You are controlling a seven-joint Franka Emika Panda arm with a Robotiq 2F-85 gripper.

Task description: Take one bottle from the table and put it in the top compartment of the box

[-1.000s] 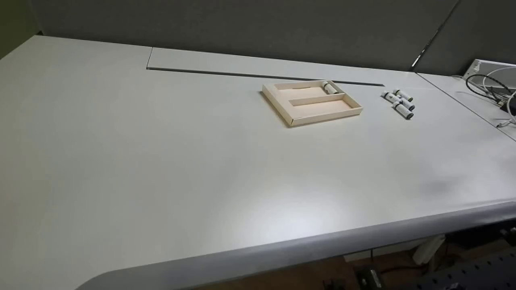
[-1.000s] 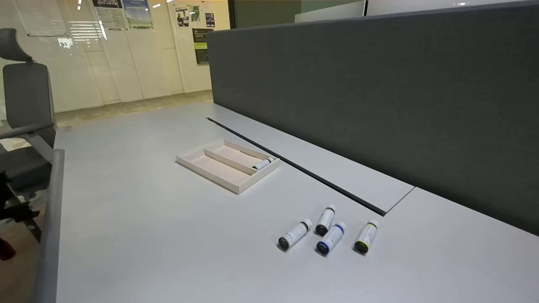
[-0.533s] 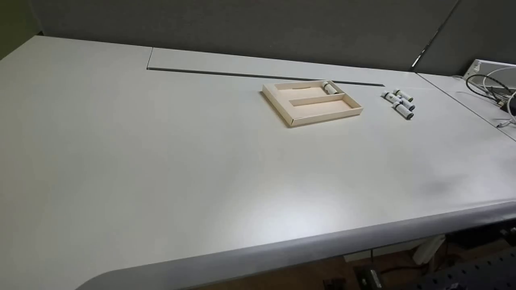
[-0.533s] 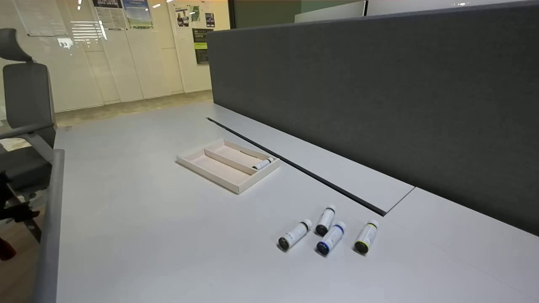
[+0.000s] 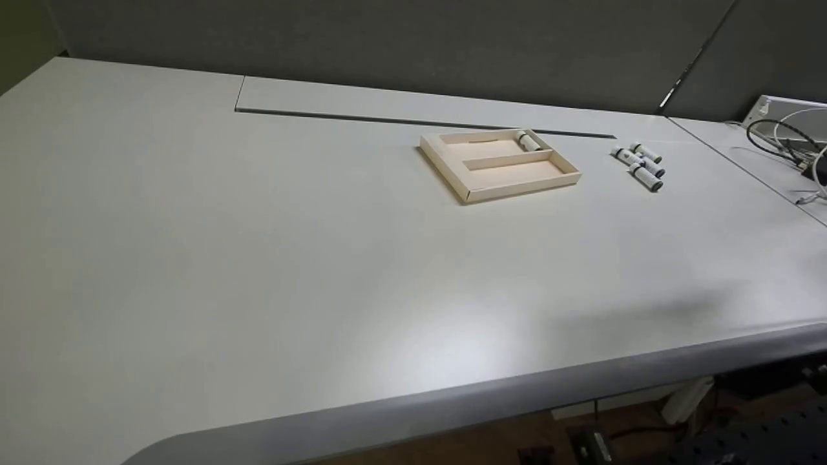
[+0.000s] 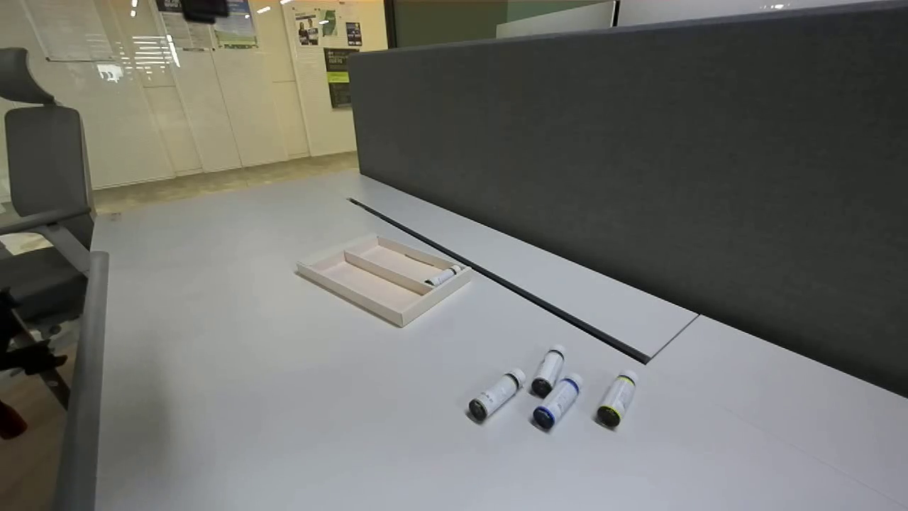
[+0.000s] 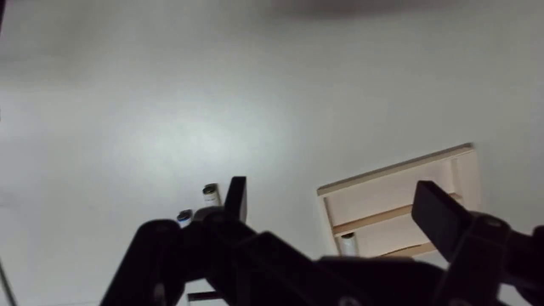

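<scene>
The pale wooden box (image 5: 523, 192) lies on the white-grey table (image 5: 258, 258), and also shows in an exterior view (image 6: 351, 297). A divider splits it into two long compartments. One bottle (image 6: 444, 276) lies in the compartment nearer the dark partition, at its end. Several white bottles lie loose beside the box: black-ringed ones (image 6: 496, 396) (image 6: 549, 369), a blue-ringed one (image 6: 558, 402) and a yellow-ringed one (image 6: 618, 399). In the wrist view my gripper (image 7: 330, 191) is open and empty, high above the table. The box shows beyond its jaws; the loose bottles are partly hidden behind the left finger.
A dark grey partition (image 6: 624, 177) stands along the table's far side. A dark slot (image 6: 511, 285) runs beside the box. Cables (image 5: 785, 139) lie at the far right in an exterior view. A chair (image 6: 46, 156) stands off the table's edge.
A dark part of the arm or gripper has come into the top of an exterior view. A shadow has spread leftward near the table's front edge. Box and bottles have not moved.
</scene>
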